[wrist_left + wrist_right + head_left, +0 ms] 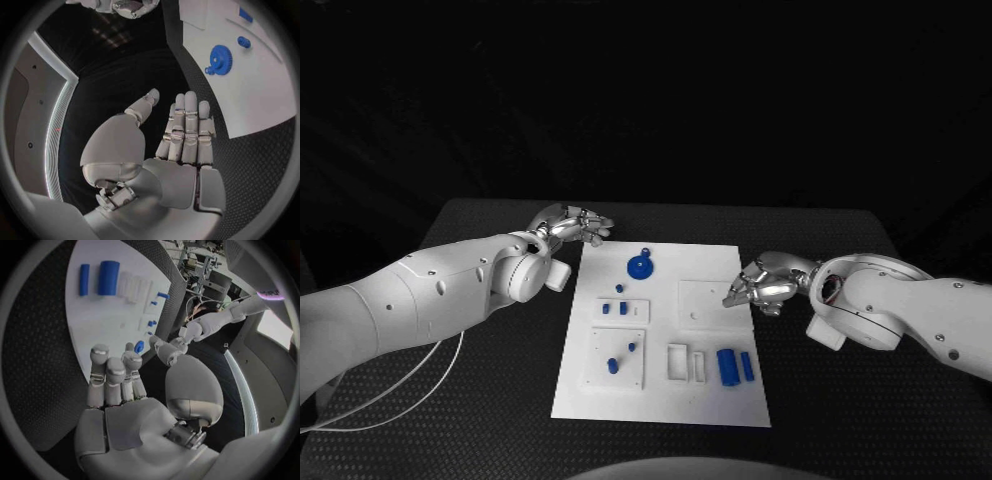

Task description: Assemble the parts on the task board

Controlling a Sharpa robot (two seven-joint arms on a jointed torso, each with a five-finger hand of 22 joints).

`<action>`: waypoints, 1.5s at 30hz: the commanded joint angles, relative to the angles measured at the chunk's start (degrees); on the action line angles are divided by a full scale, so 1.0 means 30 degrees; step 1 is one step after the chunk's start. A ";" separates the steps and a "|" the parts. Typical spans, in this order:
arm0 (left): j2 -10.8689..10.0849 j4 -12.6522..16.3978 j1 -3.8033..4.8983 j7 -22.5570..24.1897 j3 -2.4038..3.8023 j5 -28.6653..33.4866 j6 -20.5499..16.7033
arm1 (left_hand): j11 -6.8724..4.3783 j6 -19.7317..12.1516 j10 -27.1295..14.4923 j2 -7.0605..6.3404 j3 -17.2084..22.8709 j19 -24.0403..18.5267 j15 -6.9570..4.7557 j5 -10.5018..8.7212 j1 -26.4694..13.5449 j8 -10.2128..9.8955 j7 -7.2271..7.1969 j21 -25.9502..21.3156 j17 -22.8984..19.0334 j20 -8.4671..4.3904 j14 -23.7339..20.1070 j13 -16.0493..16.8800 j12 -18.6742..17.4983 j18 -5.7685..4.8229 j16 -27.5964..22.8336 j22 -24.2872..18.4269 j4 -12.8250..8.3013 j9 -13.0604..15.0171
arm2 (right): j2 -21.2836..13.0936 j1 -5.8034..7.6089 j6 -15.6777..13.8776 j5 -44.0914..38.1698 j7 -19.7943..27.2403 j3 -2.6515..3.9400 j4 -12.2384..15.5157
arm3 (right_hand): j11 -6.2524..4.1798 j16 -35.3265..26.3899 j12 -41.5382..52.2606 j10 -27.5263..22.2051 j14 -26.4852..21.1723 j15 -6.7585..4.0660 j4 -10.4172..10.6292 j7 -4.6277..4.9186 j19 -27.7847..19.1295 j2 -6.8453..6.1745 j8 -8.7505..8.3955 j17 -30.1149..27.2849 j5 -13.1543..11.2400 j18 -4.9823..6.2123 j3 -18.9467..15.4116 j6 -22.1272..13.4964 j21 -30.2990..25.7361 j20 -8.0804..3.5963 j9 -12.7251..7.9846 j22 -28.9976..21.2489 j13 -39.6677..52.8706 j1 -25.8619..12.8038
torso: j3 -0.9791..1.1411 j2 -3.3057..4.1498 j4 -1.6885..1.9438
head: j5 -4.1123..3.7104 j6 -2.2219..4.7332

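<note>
Blue parts are lying scattered on the white board (711, 400): a gear (640, 266) at the far end, two cylinders (736, 366) at the near end. We are holding both hands released and holding nothing, the left hand (570, 226) off the board's far corner, the right hand (762, 283) hovering at its right edge. We judge a careless reach could nudge the loose cylinders rolling. The black table (473, 420) is sitting in darkness.
</note>
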 commanded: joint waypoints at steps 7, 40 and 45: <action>-0.0413 0.1002 -0.0013 0.0409 0.0015 0.0258 0.0485 | -0.0056 -0.0127 -0.0034 0.0039 -0.0056 0.0129 0.0027 0.0082 -0.0262 0.0071 -0.0024 -0.0078 0.0061 -0.0048 0.0158 0.0026 0.0062 0.0001 -0.0134 0.0037 0.0105 -0.0007 | 0.0025 -0.0013 0.4457 -0.1073 -0.4003 -0.0395 0.0440 | -0.0441 -0.0148 0.0779 -0.0139 0.0224 -0.0209 0.0378 0.0003 0.0321 0.0920 0.0160 0.0648 0.0267 0.0601 -0.0189 0.0287 0.0075 -0.0406 0.0526 0.0125 0.0877 -0.1228 | 0.0050 -0.0285 -0.0222 | -0.0607 -0.0299; -0.0511 0.1426 -0.0048 0.0209 0.0011 0.0344 0.1244 | -0.0029 -0.0199 -0.0111 0.0093 -0.0214 0.0114 0.0049 0.0097 -0.0654 0.0044 0.0000 -0.0204 0.0233 -0.0041 0.0113 0.0016 0.0031 -0.0001 -0.0320 0.0145 0.0304 -0.0036 | 0.1527 -0.0692 0.4092 -0.2012 -0.5270 -0.1277 0.0240 | -0.0384 -0.0974 0.0343 -0.0151 0.0562 -0.0119 0.2990 0.0050 0.0179 -0.1517 -0.0159 0.1766 -0.1223 0.0601 0.1832 0.0415 0.0155 -0.0425 0.0730 0.0131 0.0981 -0.3182 | -0.0028 -0.0443 -0.0284 | -0.0502 -0.0900; -0.0551 0.1480 -0.0048 0.0205 0.0011 0.0344 0.1262 | -0.0029 -0.0200 -0.0113 0.0094 -0.0216 0.0112 0.0049 0.0096 -0.0662 0.0044 -0.0001 -0.0210 0.0240 -0.0041 0.0111 0.0016 0.0031 0.0000 -0.0328 0.0149 0.0309 -0.0037 | 0.1723 -0.0833 0.3898 -0.2456 -0.5385 -0.1299 0.0123 | -0.0393 -0.0982 0.0345 -0.0144 0.0570 -0.0125 0.3015 0.0041 0.0181 -0.1506 -0.0141 0.1790 -0.1223 0.0601 0.1853 0.0442 0.0167 -0.0422 0.0753 0.0135 0.0990 -0.3197 | -0.0035 -0.0431 -0.0280 | -0.0497 -0.0925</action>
